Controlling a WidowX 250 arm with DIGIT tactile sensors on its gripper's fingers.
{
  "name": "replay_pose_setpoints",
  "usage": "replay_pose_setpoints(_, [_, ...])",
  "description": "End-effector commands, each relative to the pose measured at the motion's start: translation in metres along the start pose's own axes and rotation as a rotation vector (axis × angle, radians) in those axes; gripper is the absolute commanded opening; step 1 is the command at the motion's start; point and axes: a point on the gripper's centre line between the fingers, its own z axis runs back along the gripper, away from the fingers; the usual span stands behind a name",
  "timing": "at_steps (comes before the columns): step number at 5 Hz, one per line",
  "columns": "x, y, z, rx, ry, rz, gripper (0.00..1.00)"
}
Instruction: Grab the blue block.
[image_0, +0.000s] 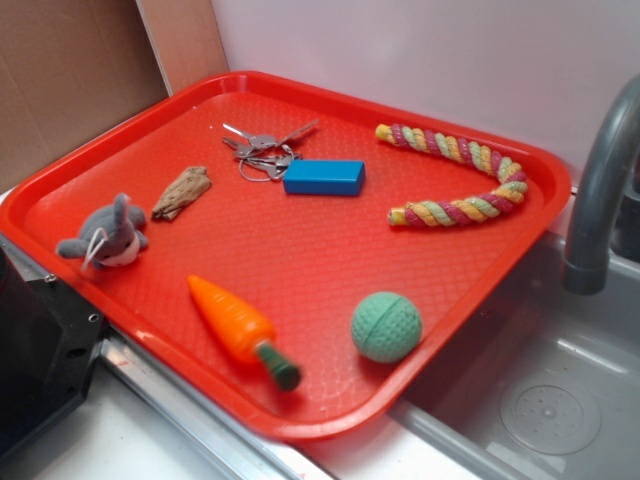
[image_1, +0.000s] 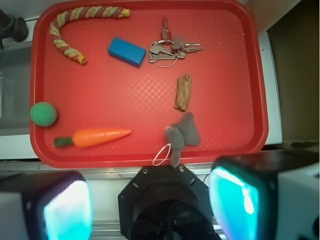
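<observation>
Far across the red tray (image_1: 250, 75) from the wide-open, empty gripper (image_1: 150, 205), left of centre beside the keys (image_1: 170, 47): blue block (image_1: 126, 51), long axis slanting slightly across the approach.

The end effector (image_1: 155, 210) fingertips (image_1: 67, 210) are blurred and cut off by the wrist view's bottom edge.
</observation>
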Motion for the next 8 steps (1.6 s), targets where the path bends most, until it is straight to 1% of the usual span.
replay_pose_setpoints(1, [0.0, 0.0, 0.0, 0.0, 0.0, 0.0, 1.0])
replay_pose_setpoints(2, [0.047, 0.01, -0.044, 0.119, -0.104, -0.258, 1.0])
replay_pose_setpoints(3, [0.094, -0.003, -0.097, 0.171, -0.148, -0.514, 1.0])
replay_pose_setpoints(4, [0.135, -0.013, -0.139, 0.037, -0.172, -0.694, 1.0])
replay_pose_setpoints(5, [0.17, -0.014, -0.179, 0.016, -0.096, -0.767, 1.0])
replay_pose_setpoints(6, [0.178, -0.016, -0.2, 0.007, -0.04, -0.814, 1.0])
replay_pose_setpoints(7, [0.173, -0.019, -0.203, -0.034, -0.042, -0.878, 1.0])
replay_pose_setpoints(8, [0.158, -0.022, -0.187, -0.022, -0.08, -0.902, 1.0])
